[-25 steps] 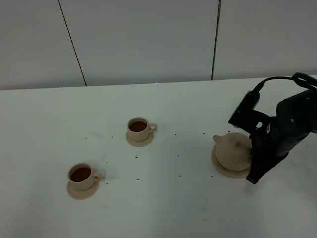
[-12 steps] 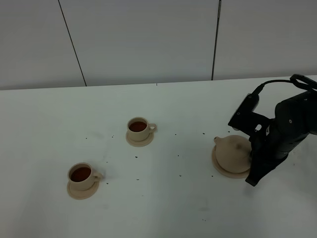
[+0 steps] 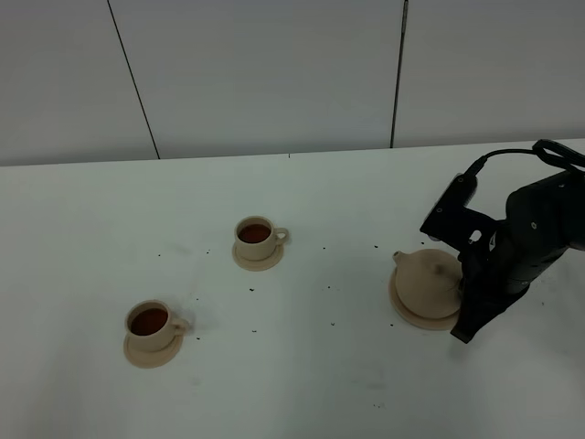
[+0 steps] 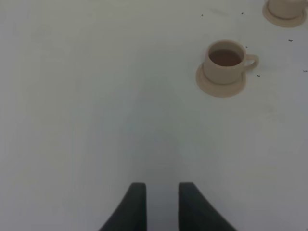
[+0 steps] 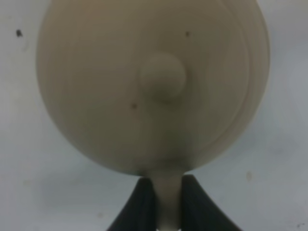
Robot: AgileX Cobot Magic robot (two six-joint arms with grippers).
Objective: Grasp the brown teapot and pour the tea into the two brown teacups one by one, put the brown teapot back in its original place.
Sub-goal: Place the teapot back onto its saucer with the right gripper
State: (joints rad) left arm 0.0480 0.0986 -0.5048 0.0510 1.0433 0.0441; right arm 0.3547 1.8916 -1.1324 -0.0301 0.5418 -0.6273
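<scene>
Plainly, no writing shows on anything. The brown teapot sits on its wide saucer at the right of the white table, spout pointing left, and the right pincer is clamped on its handle. Both teacups stand on small saucers, holding dark tea. The left pincer hangs apart, holding nothing.

Teapot handle hidden by right arm overhead; wrist view blurred – teapot cut at top edge. Far cup cropped – contents unseen.
</scene>
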